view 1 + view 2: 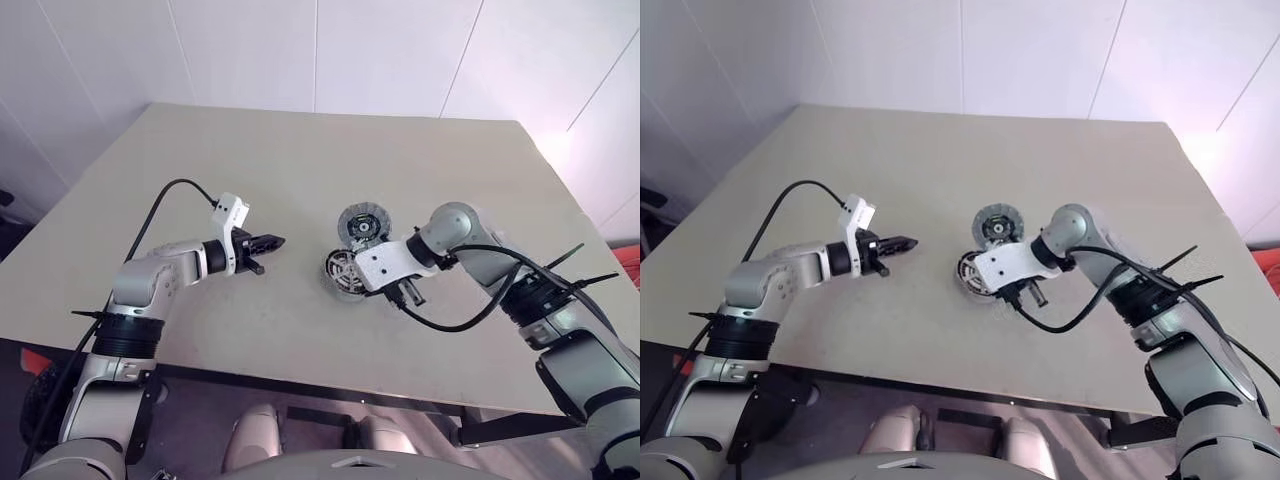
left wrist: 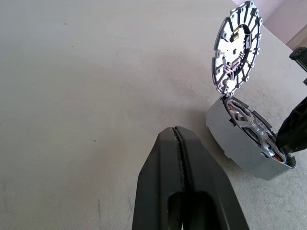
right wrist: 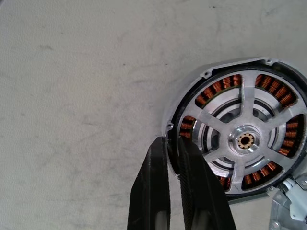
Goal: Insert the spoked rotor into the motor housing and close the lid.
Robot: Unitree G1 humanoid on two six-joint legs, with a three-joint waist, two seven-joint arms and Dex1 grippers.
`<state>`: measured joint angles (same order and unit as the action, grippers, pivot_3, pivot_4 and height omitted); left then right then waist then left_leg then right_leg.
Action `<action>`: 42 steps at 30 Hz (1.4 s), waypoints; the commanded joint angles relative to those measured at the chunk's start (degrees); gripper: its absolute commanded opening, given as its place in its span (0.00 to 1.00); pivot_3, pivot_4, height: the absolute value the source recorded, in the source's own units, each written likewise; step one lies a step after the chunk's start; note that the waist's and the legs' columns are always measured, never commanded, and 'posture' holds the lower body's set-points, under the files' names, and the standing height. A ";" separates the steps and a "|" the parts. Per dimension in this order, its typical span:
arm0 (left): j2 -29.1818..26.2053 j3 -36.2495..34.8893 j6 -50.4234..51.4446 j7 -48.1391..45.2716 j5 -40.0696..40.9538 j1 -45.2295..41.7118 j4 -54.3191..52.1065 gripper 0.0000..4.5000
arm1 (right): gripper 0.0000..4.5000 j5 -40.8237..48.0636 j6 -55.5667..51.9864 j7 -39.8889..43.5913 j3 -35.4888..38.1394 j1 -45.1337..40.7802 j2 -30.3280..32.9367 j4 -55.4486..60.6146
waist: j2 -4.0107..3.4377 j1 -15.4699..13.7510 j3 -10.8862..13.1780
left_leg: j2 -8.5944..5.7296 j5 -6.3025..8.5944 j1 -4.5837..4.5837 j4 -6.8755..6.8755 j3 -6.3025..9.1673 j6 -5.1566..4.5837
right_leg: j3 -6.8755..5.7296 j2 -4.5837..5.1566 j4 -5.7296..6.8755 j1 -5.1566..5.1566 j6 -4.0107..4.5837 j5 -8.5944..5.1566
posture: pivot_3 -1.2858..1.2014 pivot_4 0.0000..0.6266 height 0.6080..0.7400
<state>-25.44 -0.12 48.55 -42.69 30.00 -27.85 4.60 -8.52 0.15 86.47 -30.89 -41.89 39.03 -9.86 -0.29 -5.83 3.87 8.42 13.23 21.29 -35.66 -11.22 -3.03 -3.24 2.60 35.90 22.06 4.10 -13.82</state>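
Note:
The motor housing lies on the table with the spoked rotor seated inside it; copper windings show between the silver spokes. The lid stands tilted up at the housing's far edge, its inner face towards my left gripper. My right gripper comes in from the right, pointing down, and its fingers are nearly shut across the housing's rim, one outside the wall and one over the rotor's black edge. My left gripper is shut and empty, hovering left of the housing and pointing at it.
The beige table stretches far behind and to the left of the parts. Its front edge runs close below both arms. A black cable loops from my right wrist just right of the housing.

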 commanded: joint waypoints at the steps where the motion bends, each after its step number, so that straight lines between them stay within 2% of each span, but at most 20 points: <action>1: -0.18 -1.54 -0.84 0.19 0.28 -0.53 -1.07 0.00 | 0.00 2.15 -9.95 -0.05 2.26 -0.99 -1.32 6.37 | 0.00 0.08 0.00 | 0.00 0.00 0.01 0.00 0.00 0.00 | 0.00 0.00 0.00 0.01 0.00 0.00 | 0.52 0.00 1.00; 7: -0.83 -2.05 -0.58 0.47 0.44 -0.51 -1.29 0.00 | 0.00 2.63 -29.94 -3.99 2.67 -5.01 -8.21 7.52 | -0.01 0.43 0.01 | 0.04 -0.04 0.00 0.00 0.00 0.07 | 0.00 -0.03 0.09 0.07 0.00 0.00 | 0.52 0.00 1.00; 10: -1.06 -2.35 -0.40 0.59 0.52 -0.33 -1.66 0.00 | 0.00 3.08 -36.56 -6.35 3.01 -7.30 -11.36 5.86 | -0.01 0.23 0.01 | 0.04 -0.15 0.05 0.00 0.00 0.25 | 0.00 -0.03 0.26 0.19 0.06 -0.03 | 0.52 0.00 1.00; 14: -1.41 -2.78 -0.31 0.85 0.57 0.05 -2.11 0.00 | 0.00 4.10 -42.98 -10.77 3.72 -10.05 -15.36 1.52 | -0.01 0.04 0.01 | 0.03 -0.22 0.04 -0.02 0.03 0.39 | 0.00 -0.03 0.41 0.23 0.14 -0.09 | 0.52 0.00 1.00; 16: -1.55 -3.00 -0.20 0.95 0.60 0.21 -2.40 0.00 | 0.00 4.35 -42.51 -11.28 3.17 -10.33 -15.50 0.63 | 0.00 -0.12 0.01 | 0.03 -0.25 0.04 -0.01 0.04 0.49 | 0.00 -0.02 0.41 0.22 0.14 -0.09 | 0.52 0.00 1.00; 28: -2.40 -3.38 -0.67 0.58 0.22 -0.82 -1.36 0.00 | 0.89 4.53 -38.61 -14.03 1.98 -9.80 -14.57 -0.56 | 0.02 0.13 0.02 | 0.02 -0.28 -0.13 -0.02 0.04 0.83 | 0.01 -0.01 0.66 0.20 0.16 -0.11 | 0.52 0.00 1.00; 32: -2.66 -3.47 -0.89 0.39 0.08 -1.13 -0.89 0.00 | 0.89 5.73 -37.29 -14.67 3.63 -10.56 -14.41 -1.06 | 0.02 0.13 0.02 | 0.02 -0.31 -0.16 -0.02 0.05 0.85 | 0.01 -0.01 0.70 0.18 0.16 -0.11 | 0.52 0.00 1.00; 38: -3.60 -3.96 -1.07 0.38 0.00 -0.45 -0.65 0.00 | 0.89 9.35 -13.66 -13.17 9.11 -9.44 -12.61 -4.88 | 0.03 0.13 0.03 | 0.02 -0.29 -0.13 -0.02 0.05 0.82 | 0.01 -0.01 0.69 0.21 0.17 -0.12 | 0.52 0.00 1.00; 42: -3.96 -3.75 -1.33 1.15 -0.91 0.04 0.06 0.00 | 0.89 8.87 -9.96 -11.86 8.81 -10.27 -12.30 -8.28 | 0.04 0.22 0.03 | 0.01 -0.29 -0.15 -0.02 0.05 0.81 | 0.01 -0.01 0.69 0.17 0.18 -0.12 | 0.52 0.00 1.00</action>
<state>-28.76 -2.88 48.48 -41.94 29.79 -27.41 4.98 -0.08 -12.08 74.24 -23.17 -50.66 26.80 -18.19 -0.25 -5.61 3.89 8.43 12.94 21.15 -35.67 -11.17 -2.22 -3.23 2.59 36.58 22.24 4.28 -13.94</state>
